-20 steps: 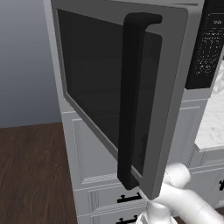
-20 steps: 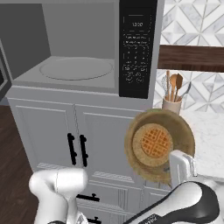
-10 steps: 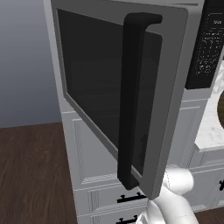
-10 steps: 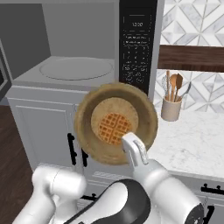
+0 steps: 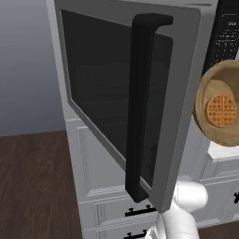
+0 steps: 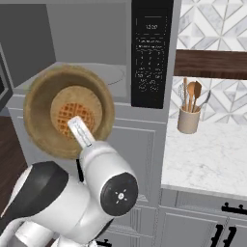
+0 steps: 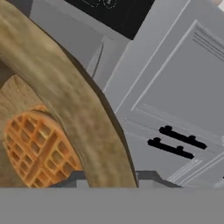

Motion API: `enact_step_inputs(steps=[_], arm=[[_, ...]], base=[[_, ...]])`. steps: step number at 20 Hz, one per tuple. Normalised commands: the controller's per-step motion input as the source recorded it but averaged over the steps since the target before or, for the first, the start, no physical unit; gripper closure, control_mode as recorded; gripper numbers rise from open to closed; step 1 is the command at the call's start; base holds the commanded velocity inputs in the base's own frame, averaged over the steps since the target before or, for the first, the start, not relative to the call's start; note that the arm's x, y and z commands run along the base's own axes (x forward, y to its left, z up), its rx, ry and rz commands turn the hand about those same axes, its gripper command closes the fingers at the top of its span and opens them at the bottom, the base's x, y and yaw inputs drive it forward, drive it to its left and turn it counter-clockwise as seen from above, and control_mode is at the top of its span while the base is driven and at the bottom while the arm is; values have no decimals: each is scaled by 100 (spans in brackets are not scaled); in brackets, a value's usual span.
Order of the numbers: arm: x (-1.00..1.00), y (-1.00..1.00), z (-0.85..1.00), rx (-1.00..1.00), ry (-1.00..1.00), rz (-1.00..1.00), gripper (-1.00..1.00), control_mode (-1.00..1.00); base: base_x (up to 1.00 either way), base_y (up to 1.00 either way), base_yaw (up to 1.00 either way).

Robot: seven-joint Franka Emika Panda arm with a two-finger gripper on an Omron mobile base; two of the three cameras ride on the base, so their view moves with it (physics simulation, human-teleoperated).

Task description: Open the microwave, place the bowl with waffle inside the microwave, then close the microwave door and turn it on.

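Note:
The microwave stands with its cavity showing and a glass turntable inside. The microwave door, with its tall black bar handle, is swung wide out to the left. My gripper is shut on the rim of the brown bowl, one finger lying inside it. The bowl hangs in the air in front of the cavity, tipped steeply on its side. The golden waffle rests against its bottom. Bowl and waffle sit at the right edge of the left base view. The hand view has the bowl rim and waffle close up.
The black keypad is right of the cavity. Grey cabinet doors with small black handles are below the microwave. A marble counter to the right carries a utensil holder with wooden spoons. Dark wood floor lies at the left.
The arm has swung the held bowl leftward and upward, from beside the counter to in front of the microwave cavity. The bowl has come into the left base view. The door has not moved.

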Motion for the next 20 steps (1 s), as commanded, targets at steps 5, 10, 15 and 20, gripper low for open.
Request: enact_step_inputs(steps=[5,10,15,20], arm=[[51,93,57,-15,35,-3,100,-100],[86,59,31,-2,57,0,100,-100],[9,10,0,5,-2,0,100,-100],[61,27,3,1,0,-12,100,-100]], base=[[0,0,0],[0,0,0],[0,0,0],[0,0,0]])
